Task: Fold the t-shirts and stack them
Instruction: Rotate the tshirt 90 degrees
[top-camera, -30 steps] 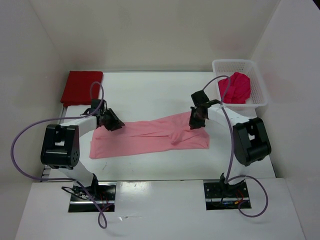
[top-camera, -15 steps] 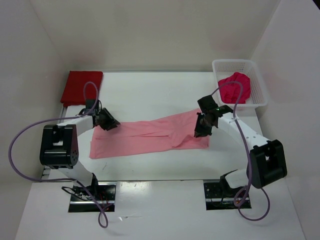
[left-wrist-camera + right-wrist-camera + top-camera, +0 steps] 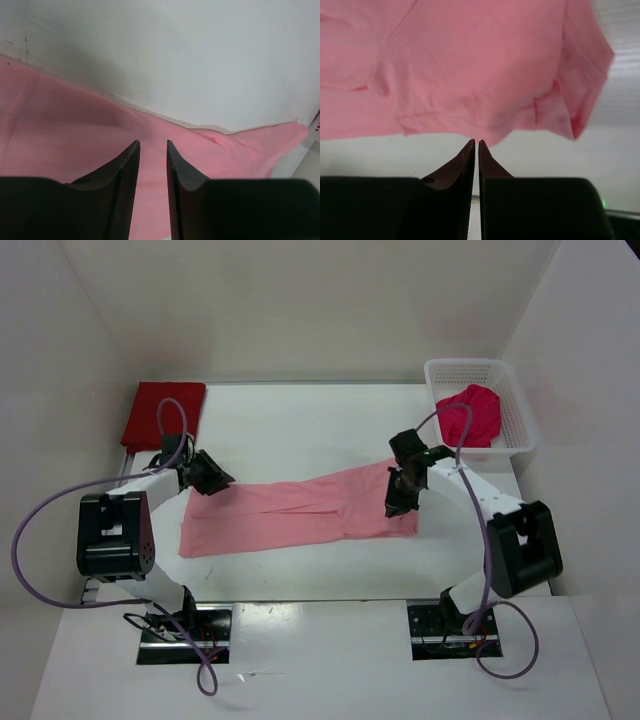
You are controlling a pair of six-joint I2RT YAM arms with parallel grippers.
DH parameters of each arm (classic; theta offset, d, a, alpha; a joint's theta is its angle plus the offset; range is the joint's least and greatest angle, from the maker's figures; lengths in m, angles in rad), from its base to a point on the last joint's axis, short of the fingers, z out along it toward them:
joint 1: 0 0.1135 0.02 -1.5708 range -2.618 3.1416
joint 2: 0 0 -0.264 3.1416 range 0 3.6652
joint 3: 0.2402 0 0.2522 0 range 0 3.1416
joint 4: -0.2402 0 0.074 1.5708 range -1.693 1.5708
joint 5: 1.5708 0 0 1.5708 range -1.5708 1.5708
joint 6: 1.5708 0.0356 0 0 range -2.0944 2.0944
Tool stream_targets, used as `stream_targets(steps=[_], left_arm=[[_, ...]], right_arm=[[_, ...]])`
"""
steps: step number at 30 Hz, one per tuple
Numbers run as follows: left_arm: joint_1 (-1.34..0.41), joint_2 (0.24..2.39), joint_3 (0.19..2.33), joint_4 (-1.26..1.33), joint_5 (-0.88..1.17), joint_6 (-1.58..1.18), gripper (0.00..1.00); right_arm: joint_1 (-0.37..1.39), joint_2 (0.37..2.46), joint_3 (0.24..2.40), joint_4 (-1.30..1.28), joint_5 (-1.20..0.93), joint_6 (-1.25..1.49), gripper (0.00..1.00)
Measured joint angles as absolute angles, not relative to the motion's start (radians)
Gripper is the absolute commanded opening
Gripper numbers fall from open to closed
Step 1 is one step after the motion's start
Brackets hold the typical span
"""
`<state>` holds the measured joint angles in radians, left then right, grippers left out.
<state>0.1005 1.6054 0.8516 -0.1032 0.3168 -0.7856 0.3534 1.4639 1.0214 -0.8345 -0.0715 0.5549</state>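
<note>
The light pink t-shirt (image 3: 300,512) lies stretched left to right across the middle of the table, folded into a long strip. My left gripper (image 3: 220,483) hovers over its upper left corner. Its fingers stand a little apart, with only flat pink cloth (image 3: 75,125) showing below the left gripper (image 3: 152,142). My right gripper (image 3: 395,508) is over the shirt's right end. In the right wrist view the right gripper (image 3: 476,141) is closed, its tips at the edge of the pink cloth (image 3: 470,65) with nothing between them. A dark red t-shirt (image 3: 162,415) lies folded at the back left. A magenta t-shirt (image 3: 472,415) is bunched up in the basket.
The white mesh basket (image 3: 470,365) stands at the back right corner. White walls close in the table (image 3: 300,430) on the left, back and right. Purple cables loop from both arms over the near side.
The right gripper stayed closed, and it moved slightly toward me. The left gripper shifted a little up and left.
</note>
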Motion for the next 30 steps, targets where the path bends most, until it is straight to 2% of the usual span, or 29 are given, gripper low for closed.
stream_targets(steps=[7, 11, 19, 24, 30], left_arm=[[0.101, 1.636, 0.863, -0.102, 0.324, -0.781, 0.37], [0.115, 1.715, 0.881, -0.1, 0.336, -0.782, 0.37], [0.272, 1.763, 0.912, -0.093, 0.395, -0.791, 0.37], [0.313, 1.749, 0.913, -0.097, 0.402, -0.793, 0.37], [0.215, 1.608, 0.918, -0.114, 0.379, -0.781, 0.34]], right_arm=[[0.353, 1.644, 1.018, -0.704, -0.1, 0.584, 0.08], [0.343, 1.655, 0.966, -0.668, -0.093, 0.607, 0.06], [0.334, 1.633, 0.898, -0.656, -0.117, 0.68, 0.03], [0.326, 1.632, 0.927, -0.672, -0.121, 0.674, 0.26], [0.324, 1.636, 1.063, -0.641, -0.166, 0.665, 0.28]])
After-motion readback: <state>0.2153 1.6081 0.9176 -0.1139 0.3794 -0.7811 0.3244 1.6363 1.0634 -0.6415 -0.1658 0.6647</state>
